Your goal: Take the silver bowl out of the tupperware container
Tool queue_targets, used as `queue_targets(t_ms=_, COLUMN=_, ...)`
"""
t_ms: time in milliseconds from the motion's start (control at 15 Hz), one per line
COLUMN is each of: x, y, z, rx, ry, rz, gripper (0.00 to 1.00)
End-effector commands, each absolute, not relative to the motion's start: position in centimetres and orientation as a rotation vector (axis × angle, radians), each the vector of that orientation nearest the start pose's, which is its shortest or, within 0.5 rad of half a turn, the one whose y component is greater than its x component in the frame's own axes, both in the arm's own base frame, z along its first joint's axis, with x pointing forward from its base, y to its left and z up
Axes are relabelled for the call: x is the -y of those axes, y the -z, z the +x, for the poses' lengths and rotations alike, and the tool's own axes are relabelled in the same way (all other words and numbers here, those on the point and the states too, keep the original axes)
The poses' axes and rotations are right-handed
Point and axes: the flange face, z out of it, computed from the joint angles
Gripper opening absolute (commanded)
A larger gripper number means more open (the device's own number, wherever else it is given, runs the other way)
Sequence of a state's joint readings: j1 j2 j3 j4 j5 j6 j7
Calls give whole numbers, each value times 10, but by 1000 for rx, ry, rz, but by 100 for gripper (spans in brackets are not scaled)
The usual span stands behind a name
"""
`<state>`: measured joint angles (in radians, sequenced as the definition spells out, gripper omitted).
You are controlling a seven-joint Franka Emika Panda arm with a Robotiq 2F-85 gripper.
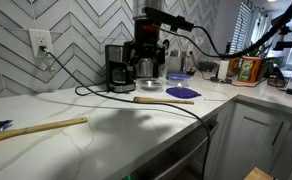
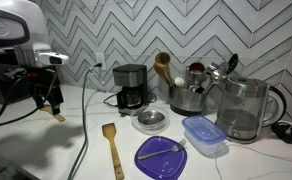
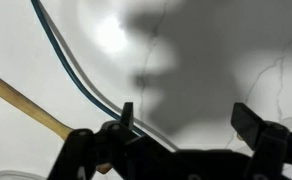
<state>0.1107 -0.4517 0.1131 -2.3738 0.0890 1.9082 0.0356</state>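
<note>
1. While the claw (image 3: 186, 128) hangs over the white marbled counter (image 3: 236, 40), its two fingers (image 3: 248, 120) stand wide apart, gripping nothing and touching nothing.
2. Under it, in the wrist view, a dark cable (image 3: 64, 55) and a wooden handle (image 3: 26, 105) lie on the counter.
3. In an exterior view the silver bowl (image 2: 150, 121) sits on the counter just in front of the black coffee maker (image 2: 131, 88), well apart from the claw.
4. The tupperware container (image 2: 203, 135) stands near the bowl, not around it.
5. A purple lid (image 2: 166, 158) lies near both, with a fork (image 2: 164, 150) on it.
6. Farther back, a metal cup (image 2: 186, 98) of utensils and a glass kettle (image 2: 244, 110) stand against the grey herringbone tile wall (image 2: 186, 30).
</note>
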Motion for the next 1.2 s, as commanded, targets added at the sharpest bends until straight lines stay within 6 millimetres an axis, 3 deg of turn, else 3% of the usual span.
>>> queue_targets(t_ms=0, x=-101, y=-490, z=400, rx=228, ry=-32, rz=-3101, gripper=100)
queue_targets(t_ms=800, x=-101, y=-490, z=400, rx=228, ry=-32, rz=-3101, gripper=100)
queue_targets(t_ms=1133, x=-81, y=-505, z=438, rx=230, ry=108, rz=-3137, gripper=100)
